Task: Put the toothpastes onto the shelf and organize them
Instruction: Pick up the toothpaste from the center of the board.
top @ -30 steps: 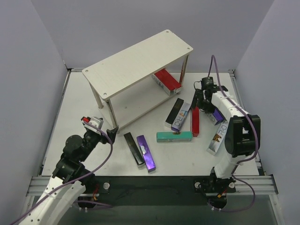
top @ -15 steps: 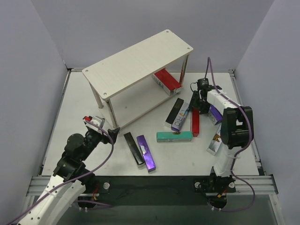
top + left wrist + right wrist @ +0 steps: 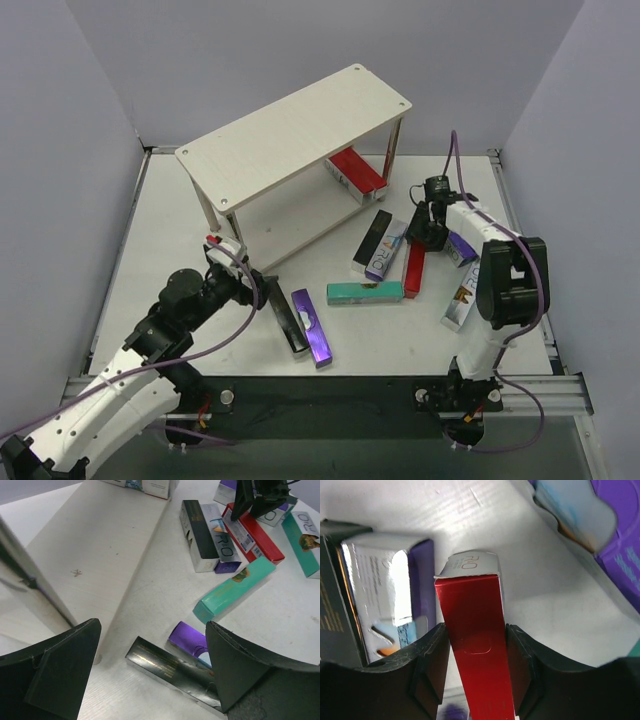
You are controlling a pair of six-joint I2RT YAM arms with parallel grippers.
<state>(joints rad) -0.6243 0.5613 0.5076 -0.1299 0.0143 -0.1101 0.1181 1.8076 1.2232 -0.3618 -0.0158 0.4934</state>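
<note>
The pale wood shelf (image 3: 300, 130) stands at the back, with red cartons (image 3: 357, 172) on its lower board (image 3: 100, 545). Several toothpaste cartons lie on the table. My right gripper (image 3: 426, 236) is shut on the far end of a red carton (image 3: 475, 650), which lies next to a silver-purple carton (image 3: 400, 595). My left gripper (image 3: 262, 290) is open and high over the far end of a black carton (image 3: 170, 672), with a purple carton (image 3: 192, 640) beside it. A teal carton (image 3: 365, 292) lies mid-table.
A black carton (image 3: 372, 238) and a silver-purple one (image 3: 387, 250) lie side by side in front of the shelf. A purple carton (image 3: 460, 245) and a silver-teal carton (image 3: 465, 295) lie at the right. The shelf's thin metal leg (image 3: 240, 250) stands close to my left gripper.
My left arm has reached forward and right to the black carton. My right gripper came down onto the red carton's far end; the red and teal cartons shifted slightly.
</note>
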